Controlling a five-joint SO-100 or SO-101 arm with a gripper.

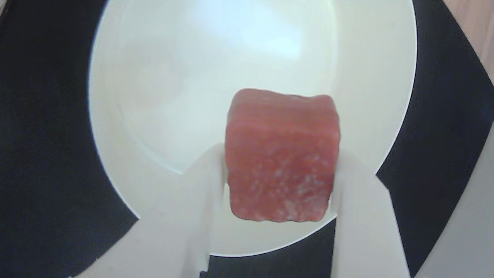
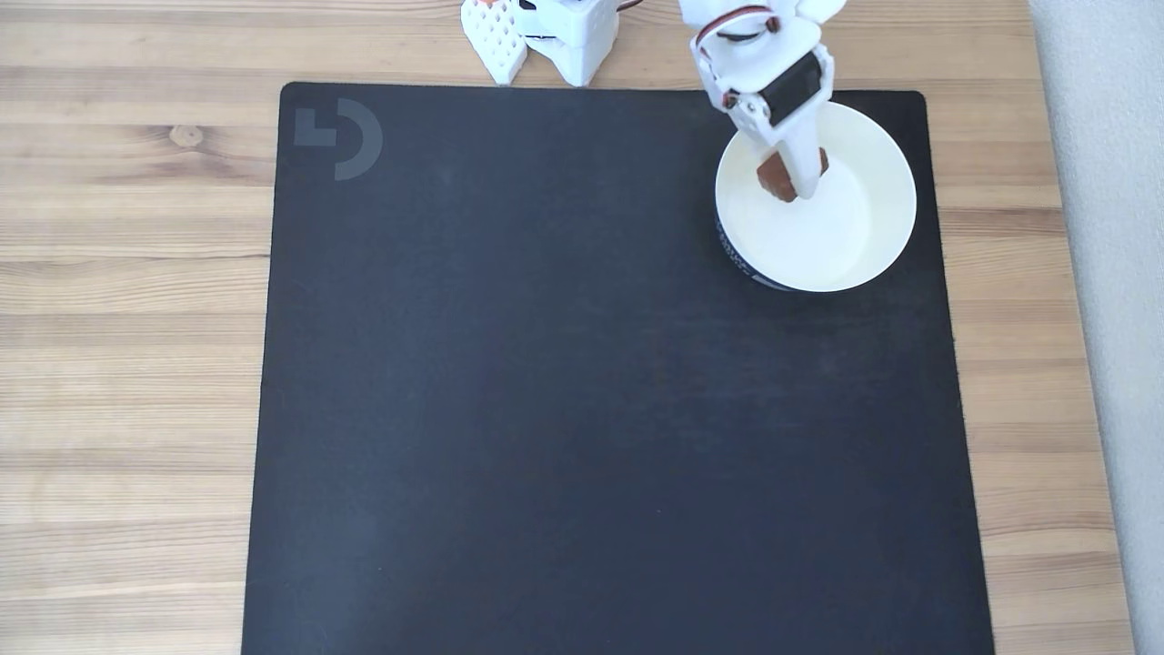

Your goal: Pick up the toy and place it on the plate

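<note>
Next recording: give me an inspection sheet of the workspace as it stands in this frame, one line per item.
Surface: black square mat with a grey logo, lying on a light wooden table.
Job's things: small reddish-brown square block held over the round white shallow dish, which sits at the mat's upper right corner in the fixed view.
Clutter: nothing seen.
Grippers: white two-finger gripper shut on the block, one finger at each side.
Cables: red wire on the arm.
Surroundings: pale grey surface along the table's right edge.
</note>
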